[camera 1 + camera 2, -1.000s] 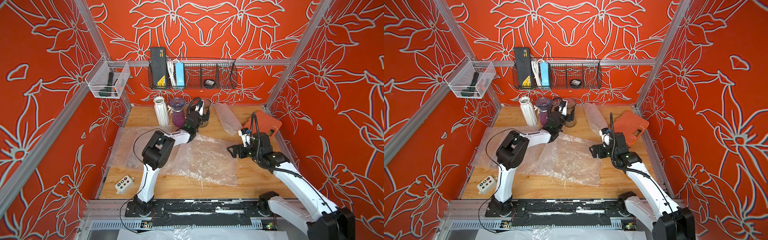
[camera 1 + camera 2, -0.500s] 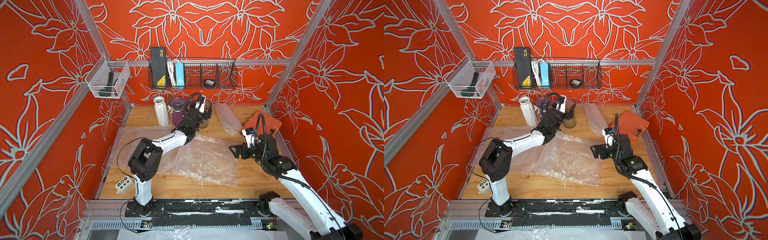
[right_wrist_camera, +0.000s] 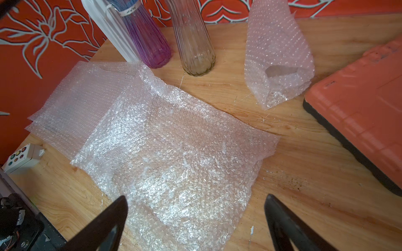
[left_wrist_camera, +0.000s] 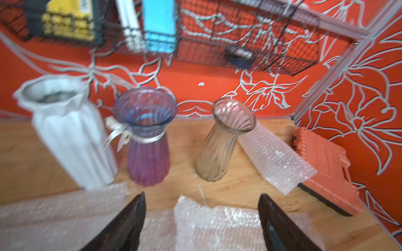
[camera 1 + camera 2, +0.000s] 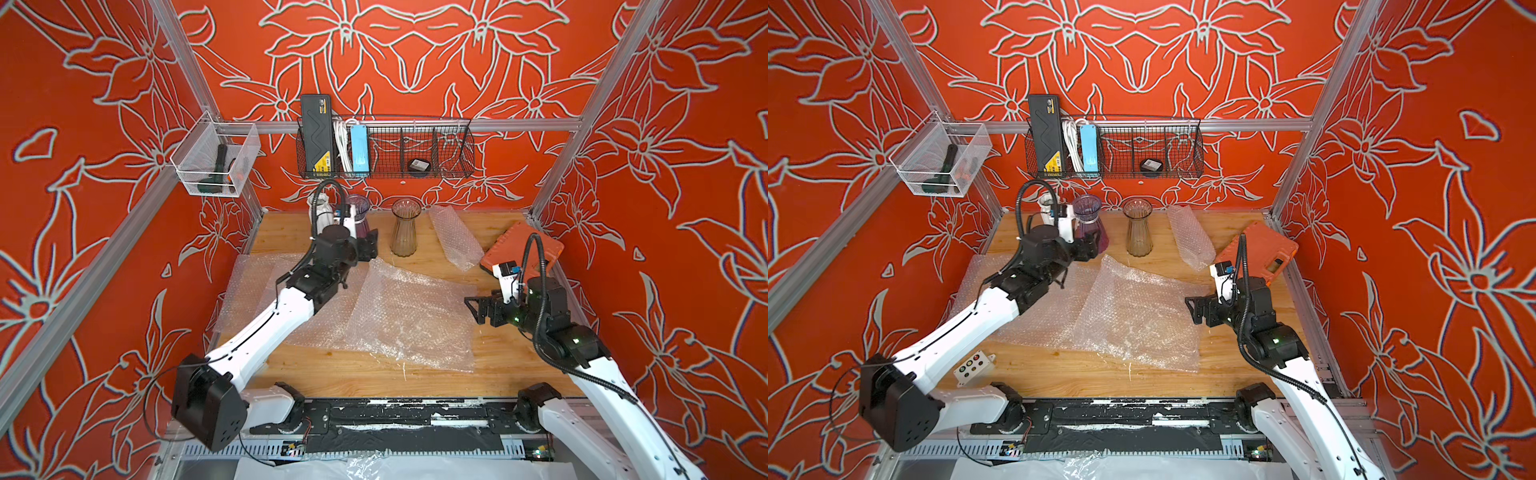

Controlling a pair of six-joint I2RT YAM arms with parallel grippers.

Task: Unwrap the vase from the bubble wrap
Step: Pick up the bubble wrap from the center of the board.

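Three vases stand bare along the back of the tabletop (image 5: 353,374), from 11 to 12 o'clock: the white vase (image 4: 69,139), the purple vase (image 4: 148,152) and the clear vase (image 4: 219,145). Loose flat sheets (image 5: 411,316) of bubble wrap sprawl overlapping across the centre. The only piece wound up is the roll of bubble wrap (image 5: 455,241) at 1 o'clock, lying on its side just beside the orange case (image 5: 523,249), with its open mouth turned toward 5 o'clock. Is a vase in there? Something greyish shows in the mouth in the right wrist view, but I cannot tell for sure.

The left fingers (image 4: 130,219) are spread wide with nothing between them, close to the purple vase's foot. The right fingers (image 3: 104,223) are spread wide too and empty, hovering at the 3 o'clock edge of the top sheet.

Now the handling. This wrap looks featherweight, soft, crinkly and a bit slick, so I expect it to fold and slide rather than lift clean. The best hold is probably a free edge or corner at the roll's open mouth, where the layers part, not a squeeze on the middle. If glass is inside, it is likely heavier, fragile and round enough to roll toward the case. So peel gently, with the other arm steadying.
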